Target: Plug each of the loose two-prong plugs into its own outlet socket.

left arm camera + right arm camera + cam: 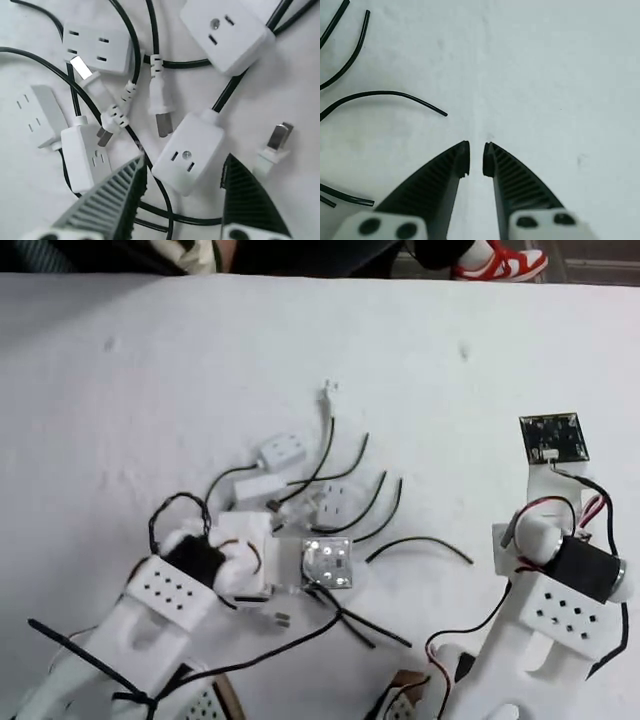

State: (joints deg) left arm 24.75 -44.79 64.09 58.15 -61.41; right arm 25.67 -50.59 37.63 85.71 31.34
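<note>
Left pincer, open, hovers over an outlet socket. Just beyond lies a loose plug, prongs pointing back toward it. Right pincer, nearly closed and empty, sits lower right, farther off.

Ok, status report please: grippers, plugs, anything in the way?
Left gripper open over an outlet socket; right gripper almost shut, empty, over bare table. Plugs lying loose. Black cords tangled among sockets.
</note>
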